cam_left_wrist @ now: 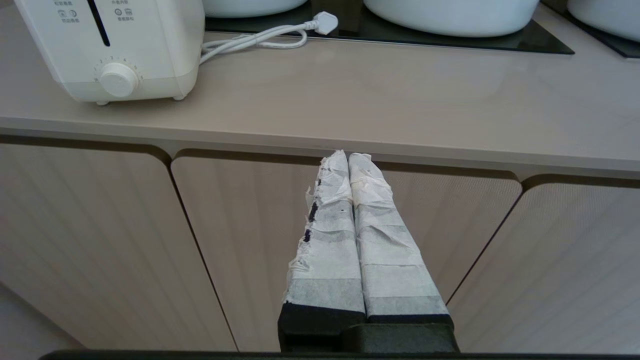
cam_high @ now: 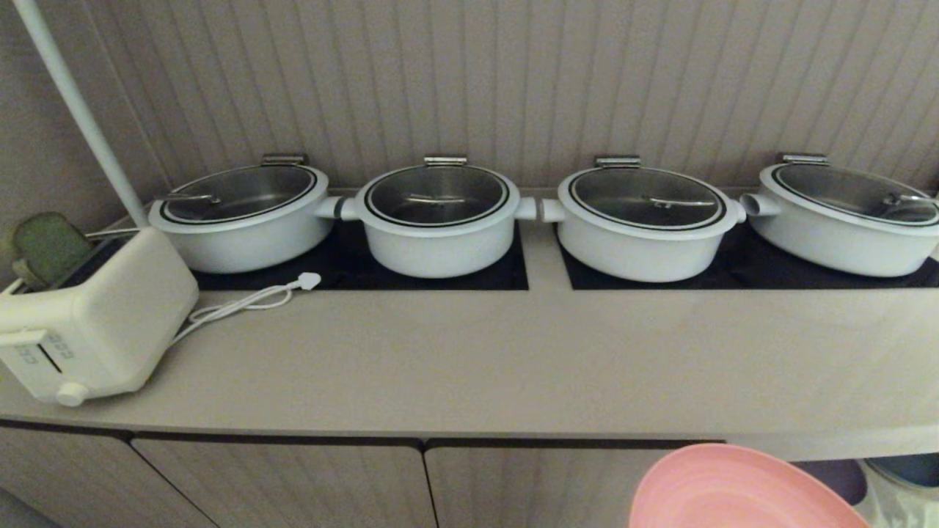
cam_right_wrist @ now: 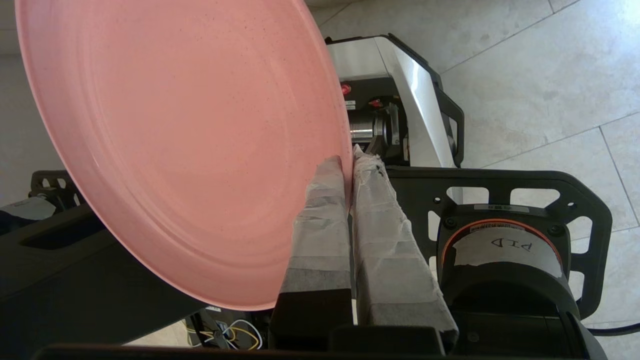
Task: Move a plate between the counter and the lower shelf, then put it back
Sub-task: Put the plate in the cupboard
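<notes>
The pink plate is tilted on edge, and my right gripper is shut on its rim, one taped finger on each face. In the head view the plate pokes up at the bottom right, below the front edge of the beige counter. My left gripper is shut on nothing and hangs in front of the ribbed cabinet doors, just under the counter's edge. The lower shelf is partly in view beside the plate.
Several white lidded pots stand on black hob panels along the back. A white toaster with its loose cord sits at the counter's left end. My own base and tiled floor lie beneath the plate.
</notes>
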Available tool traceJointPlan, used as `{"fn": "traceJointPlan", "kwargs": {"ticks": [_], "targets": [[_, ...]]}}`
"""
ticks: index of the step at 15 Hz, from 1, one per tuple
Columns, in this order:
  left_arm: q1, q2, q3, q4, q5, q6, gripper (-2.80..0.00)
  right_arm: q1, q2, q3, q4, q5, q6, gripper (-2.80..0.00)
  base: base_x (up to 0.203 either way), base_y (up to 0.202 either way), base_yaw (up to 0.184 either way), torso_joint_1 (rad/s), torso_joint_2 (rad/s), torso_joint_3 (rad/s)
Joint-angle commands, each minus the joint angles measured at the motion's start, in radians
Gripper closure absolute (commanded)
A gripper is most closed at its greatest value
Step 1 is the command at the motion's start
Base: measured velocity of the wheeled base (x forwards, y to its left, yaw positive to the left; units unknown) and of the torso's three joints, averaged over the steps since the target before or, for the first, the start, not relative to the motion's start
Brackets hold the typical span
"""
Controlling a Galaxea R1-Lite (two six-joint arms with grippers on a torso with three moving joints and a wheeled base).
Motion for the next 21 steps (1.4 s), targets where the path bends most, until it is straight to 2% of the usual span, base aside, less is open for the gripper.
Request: {"fn": "traceJointPlan", "kwargs": {"ticks": [1,21], "targets": [[0.000,0.001,0.000,0.000,0.000,-0.001,0.00,0.001,0.010,0.001,-0.015,0.002,0.002,0.00,0.000,0.000,0.000,0.000,0.00,0.000],[0.000,0.001,0.000,0.000,-0.001,-0.001,0.00,0.009,0.049,-0.008,-0.025,0.001,0.005,0.00,0.000,0.000,0.000,0.000,0.00,0.000]]}}
